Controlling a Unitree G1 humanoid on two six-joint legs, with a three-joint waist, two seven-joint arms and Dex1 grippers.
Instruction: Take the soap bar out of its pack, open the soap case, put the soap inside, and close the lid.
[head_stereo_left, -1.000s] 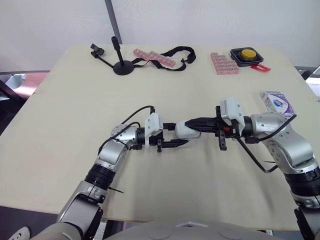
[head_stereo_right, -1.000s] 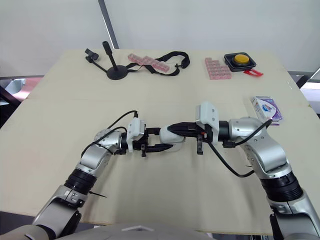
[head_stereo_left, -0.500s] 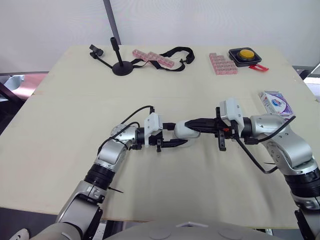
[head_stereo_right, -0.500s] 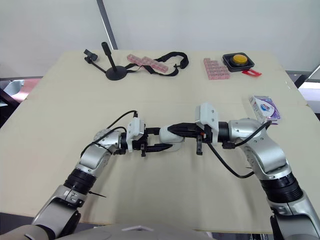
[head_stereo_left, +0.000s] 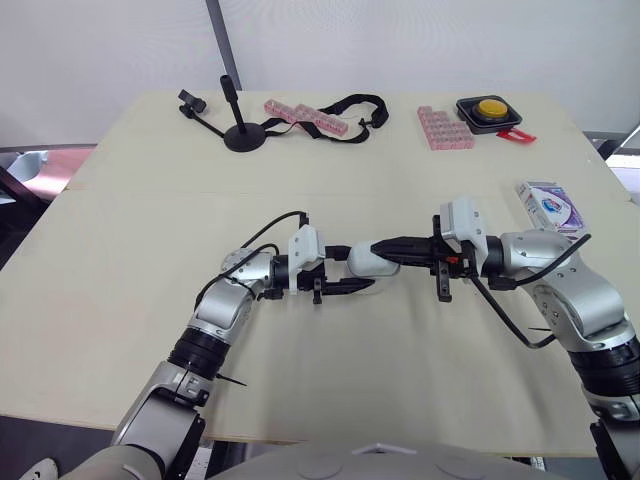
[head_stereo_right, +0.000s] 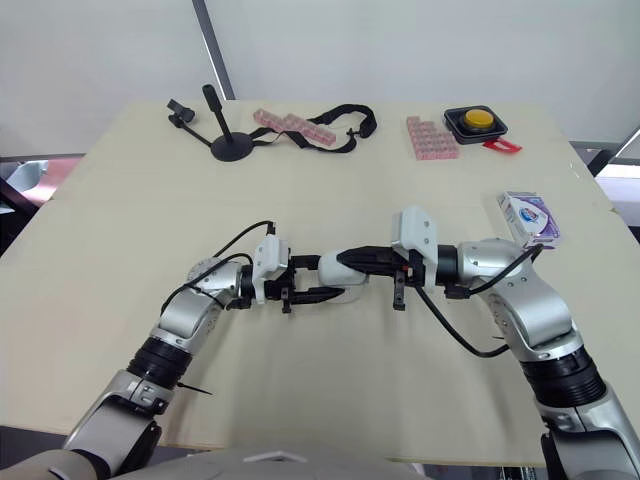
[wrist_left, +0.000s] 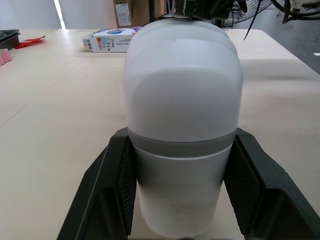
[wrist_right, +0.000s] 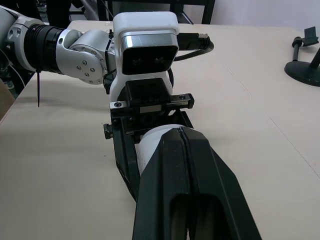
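The white soap case (head_stereo_left: 372, 262) is found near the middle of the table (head_stereo_left: 150, 230), on or just above its surface; which of the two cannot be told. Its long axis is stood roughly upright. It is clasped by the left gripper (head_stereo_left: 356, 270), whose two black fingers (wrist_left: 112, 180) are pressed against its flanks around its lower part, just below the seam, as is seen plainly in the left wrist view. The opposite, domed end, taken to be the lid (wrist_left: 182, 75), is pointed upwards, under the right gripper (head_stereo_left: 384, 243), which is reached in from the robot's right across that upright axis. Its fingers are brought together with no gap between them and are laid over the top of the case, though whether the lid is actually caught cannot be made out. The seam (wrist_left: 180, 148) is seen closed, so the lid is judged to be on. The soap pack (head_stereo_left: 548, 203) is seen lying flat by the table's right edge, well apart from the case and far nearer the right arm. The coming move is judged to turn on this upright stance: the lid would have to be parted along the upright axis against the left gripper's hold.
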